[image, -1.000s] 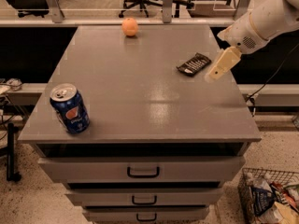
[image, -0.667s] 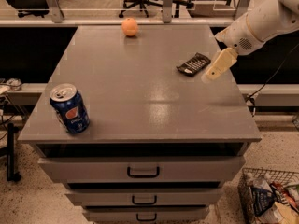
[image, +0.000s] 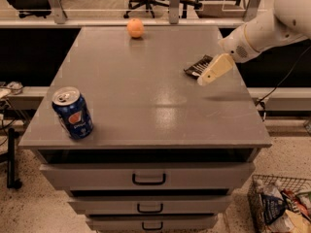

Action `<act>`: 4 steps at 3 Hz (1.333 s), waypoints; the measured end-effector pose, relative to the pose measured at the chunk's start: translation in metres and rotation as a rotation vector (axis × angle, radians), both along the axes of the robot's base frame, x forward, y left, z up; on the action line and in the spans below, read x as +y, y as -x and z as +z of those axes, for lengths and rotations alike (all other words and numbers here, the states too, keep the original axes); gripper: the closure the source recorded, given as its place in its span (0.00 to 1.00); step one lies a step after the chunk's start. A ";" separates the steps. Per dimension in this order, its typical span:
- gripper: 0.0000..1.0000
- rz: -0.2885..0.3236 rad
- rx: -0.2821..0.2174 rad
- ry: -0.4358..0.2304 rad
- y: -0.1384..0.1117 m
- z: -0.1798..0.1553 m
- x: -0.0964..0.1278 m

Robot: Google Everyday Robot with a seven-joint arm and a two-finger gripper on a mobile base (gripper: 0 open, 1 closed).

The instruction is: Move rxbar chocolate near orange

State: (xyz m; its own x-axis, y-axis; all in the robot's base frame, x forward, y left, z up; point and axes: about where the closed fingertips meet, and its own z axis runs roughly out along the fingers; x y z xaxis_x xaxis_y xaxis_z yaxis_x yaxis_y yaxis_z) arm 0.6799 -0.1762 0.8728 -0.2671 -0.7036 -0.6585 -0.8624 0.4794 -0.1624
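The rxbar chocolate [image: 197,66], a flat dark bar, lies on the right side of the grey cabinet top [image: 146,96]. The orange [image: 135,28] sits at the far edge, left of centre. My gripper [image: 214,71] hangs just above the cabinet top at the bar's right end, its pale fingers covering part of the bar. The white arm reaches in from the upper right.
A blue soda can [image: 73,112] stands upright at the front left corner. Drawers [image: 148,178] run down the cabinet's front. A wire basket [image: 282,205] with packets stands on the floor at the lower right. Office chairs stand behind a rail at the back.
The gripper has shifted slightly left toward the bar. The bar, orange and can have not moved.
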 end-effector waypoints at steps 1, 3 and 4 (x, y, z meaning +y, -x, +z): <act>0.00 -0.046 0.006 -0.045 -0.013 -0.013 0.004; 0.00 -0.119 0.012 -0.124 -0.029 -0.034 0.014; 0.15 -0.151 -0.018 -0.178 -0.036 -0.035 0.018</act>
State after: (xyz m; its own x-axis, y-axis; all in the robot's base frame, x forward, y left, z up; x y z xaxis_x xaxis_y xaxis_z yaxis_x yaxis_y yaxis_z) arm 0.7158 -0.1582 0.8377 -0.3480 -0.5285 -0.7743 -0.7762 0.6256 -0.0782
